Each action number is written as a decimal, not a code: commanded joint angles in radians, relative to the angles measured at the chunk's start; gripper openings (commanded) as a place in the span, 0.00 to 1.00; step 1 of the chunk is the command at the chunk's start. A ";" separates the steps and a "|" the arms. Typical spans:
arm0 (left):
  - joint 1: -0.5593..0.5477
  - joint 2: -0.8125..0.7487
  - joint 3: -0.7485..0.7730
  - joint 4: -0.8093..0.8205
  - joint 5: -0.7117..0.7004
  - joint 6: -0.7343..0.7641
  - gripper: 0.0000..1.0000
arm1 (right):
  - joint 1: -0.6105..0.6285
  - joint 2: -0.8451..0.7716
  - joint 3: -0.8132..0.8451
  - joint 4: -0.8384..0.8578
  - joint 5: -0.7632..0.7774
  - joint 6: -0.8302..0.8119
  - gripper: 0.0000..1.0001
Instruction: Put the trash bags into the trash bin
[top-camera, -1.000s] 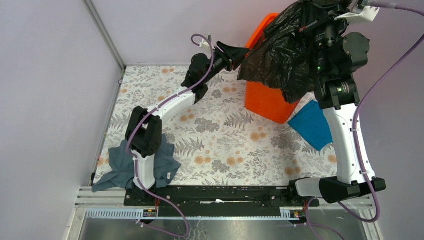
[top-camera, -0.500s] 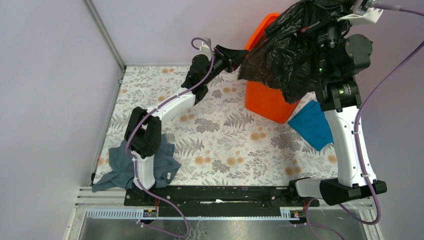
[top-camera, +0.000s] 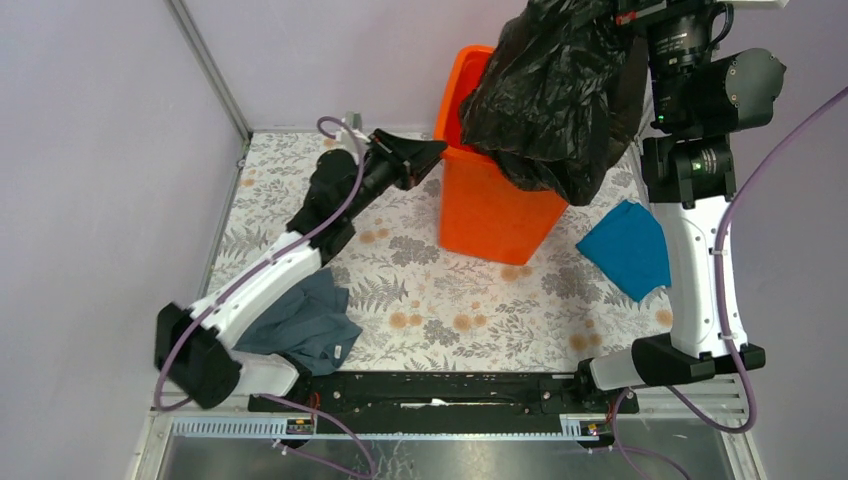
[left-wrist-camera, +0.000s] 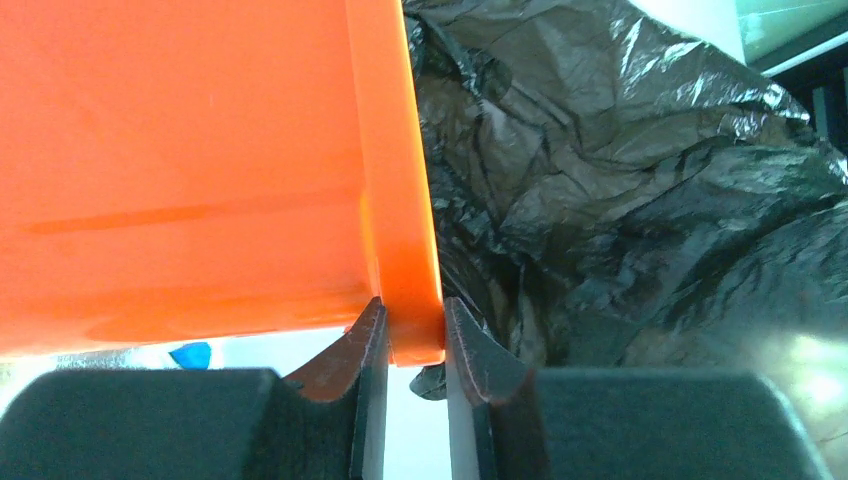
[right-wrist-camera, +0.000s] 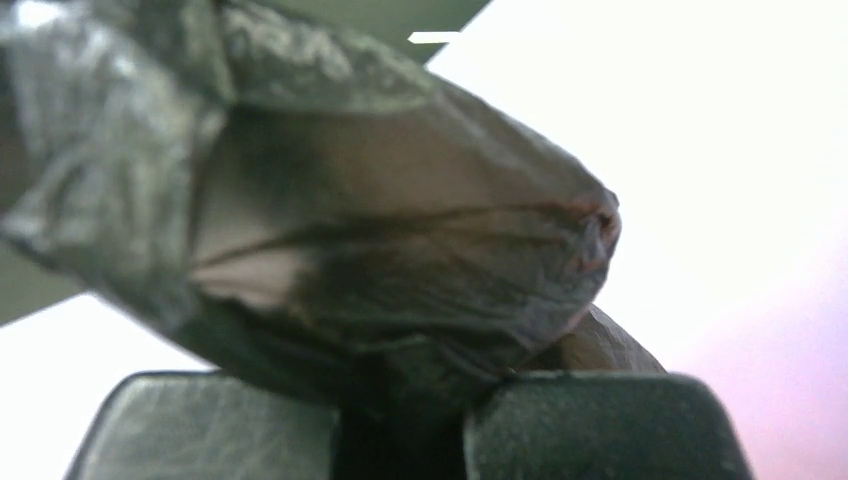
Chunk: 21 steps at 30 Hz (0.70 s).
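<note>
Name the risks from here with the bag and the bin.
1. The trash bag, held by the right pincer, hangs partly beyond the right rim of the trash bin. If released now, it may slide outside.
2. The left pincer grips only the rim's edge, so the bin may slip or tip.

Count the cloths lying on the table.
2. A grey-blue cloth lies at the near left; a bright blue cloth lies right of the trash bin. The hanging trash bag may hide more.

We see the orange trash bin (top-camera: 490, 212) near the far edge of the surface (top-camera: 450, 290), with a glossy black trash bag (top-camera: 550, 90) draped over its rim.
</note>
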 joint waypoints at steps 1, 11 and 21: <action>-0.025 -0.188 -0.061 0.026 -0.014 0.040 0.00 | 0.004 0.077 0.088 0.203 -0.066 0.232 0.00; -0.070 -0.435 -0.253 -0.074 -0.077 0.044 0.00 | 0.005 0.319 0.118 0.686 -0.190 0.516 0.00; -0.069 -0.527 -0.300 -0.193 -0.094 0.191 0.06 | 0.005 0.133 -0.312 0.551 -0.412 0.250 0.00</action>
